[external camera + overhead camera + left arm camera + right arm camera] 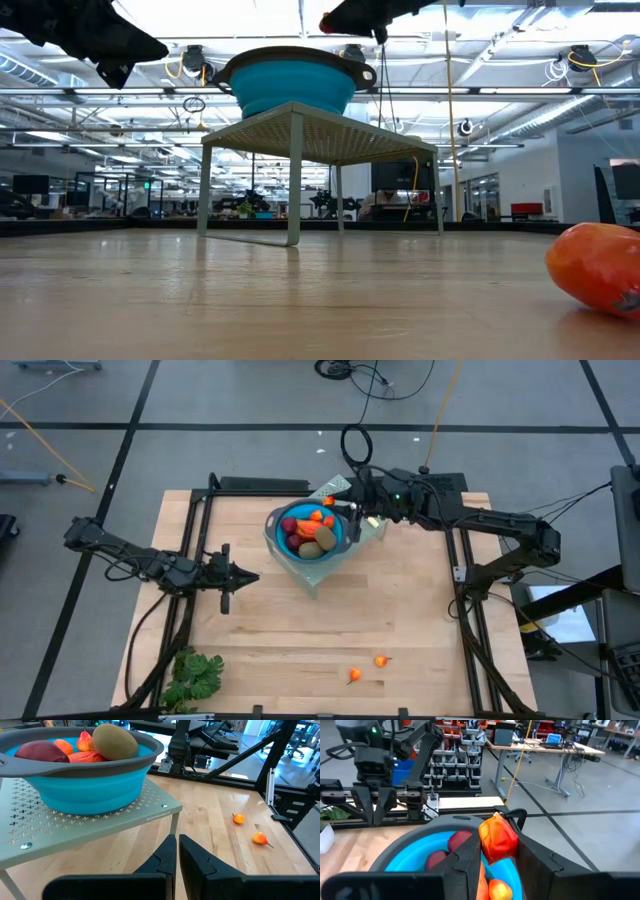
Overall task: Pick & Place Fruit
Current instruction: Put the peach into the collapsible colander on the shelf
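A blue bowl (310, 540) sits on a small perforated stand (100, 827) near the middle of the table's far edge. It holds dark-red balls (42, 751), olive-brown ovals (115, 741) and orange-red pieces (85, 756). My right gripper (497, 851) hovers over the bowl's far rim, shut on a small orange-red fruit (497, 840). My left gripper (177, 857) is shut and empty; it hangs above the table left of the stand (245, 577). Two tiny orange-red fruits (381, 660) (354, 675) lie on the table near its near edge. My right gripper pinches the small orange-red fruit (495, 845) between its two fingers (470, 852), one on each side of it. The fruit is lifted clear, above the bowl's rim (470, 820). Its upper part sticks out past the fingertips.
A leafy green bunch (195, 675) lies at the table's near left corner. Black frame rails (200, 520) run along the left and right sides of the table. Bare wood lies between the stand and the two loose fruits. In the low view one orange fruit (600, 268) looms close.
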Controlling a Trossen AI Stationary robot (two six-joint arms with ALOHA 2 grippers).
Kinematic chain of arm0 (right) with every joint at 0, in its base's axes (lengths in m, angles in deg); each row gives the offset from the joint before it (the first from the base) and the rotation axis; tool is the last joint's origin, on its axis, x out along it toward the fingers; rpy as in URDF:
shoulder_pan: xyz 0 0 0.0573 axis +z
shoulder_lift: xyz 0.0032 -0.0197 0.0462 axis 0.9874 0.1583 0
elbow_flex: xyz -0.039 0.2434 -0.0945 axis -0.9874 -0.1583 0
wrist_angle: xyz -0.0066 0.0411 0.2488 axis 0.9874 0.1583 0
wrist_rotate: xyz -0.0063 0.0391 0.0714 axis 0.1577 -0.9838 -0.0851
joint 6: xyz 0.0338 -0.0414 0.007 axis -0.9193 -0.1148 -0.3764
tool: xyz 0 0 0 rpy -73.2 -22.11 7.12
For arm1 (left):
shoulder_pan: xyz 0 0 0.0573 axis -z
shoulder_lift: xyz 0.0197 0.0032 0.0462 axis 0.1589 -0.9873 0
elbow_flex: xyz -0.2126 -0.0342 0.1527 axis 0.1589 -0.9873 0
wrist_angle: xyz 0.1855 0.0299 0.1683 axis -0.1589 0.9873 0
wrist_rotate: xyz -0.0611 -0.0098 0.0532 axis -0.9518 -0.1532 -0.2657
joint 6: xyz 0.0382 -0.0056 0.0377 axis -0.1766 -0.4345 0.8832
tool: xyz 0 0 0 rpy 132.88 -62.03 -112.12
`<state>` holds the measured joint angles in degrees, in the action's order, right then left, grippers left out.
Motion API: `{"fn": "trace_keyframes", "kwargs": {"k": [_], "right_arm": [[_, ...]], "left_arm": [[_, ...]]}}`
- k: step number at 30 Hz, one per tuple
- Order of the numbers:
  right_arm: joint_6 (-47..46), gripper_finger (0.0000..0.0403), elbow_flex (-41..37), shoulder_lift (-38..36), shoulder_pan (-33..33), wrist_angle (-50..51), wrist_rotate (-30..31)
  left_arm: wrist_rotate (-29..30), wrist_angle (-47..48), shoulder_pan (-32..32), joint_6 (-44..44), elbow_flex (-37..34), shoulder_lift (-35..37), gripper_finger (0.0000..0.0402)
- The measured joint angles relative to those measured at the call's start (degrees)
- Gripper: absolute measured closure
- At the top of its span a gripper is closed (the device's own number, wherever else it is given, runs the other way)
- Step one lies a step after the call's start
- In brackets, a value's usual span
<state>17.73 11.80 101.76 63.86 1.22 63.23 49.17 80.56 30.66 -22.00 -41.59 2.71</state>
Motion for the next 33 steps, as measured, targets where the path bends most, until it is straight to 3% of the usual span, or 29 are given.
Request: {"fn": "trace_keyframes", "kwargs": {"k": [20, 33], "right_arm": [[-2.12, 0.03, -0.06, 2.87, -0.43, 3.97, -0.85], [-1.7, 0.03, 14.0, 13.74, -2.43, 17.4, -5.89]], "left_arm": [[0.07, -0.06, 0.0, -0.04, -0.01, 0.02, 0.0382], [0.09, -0.04, 0.0, -0.09, 0.01, 0.01, 0.0382]]}}
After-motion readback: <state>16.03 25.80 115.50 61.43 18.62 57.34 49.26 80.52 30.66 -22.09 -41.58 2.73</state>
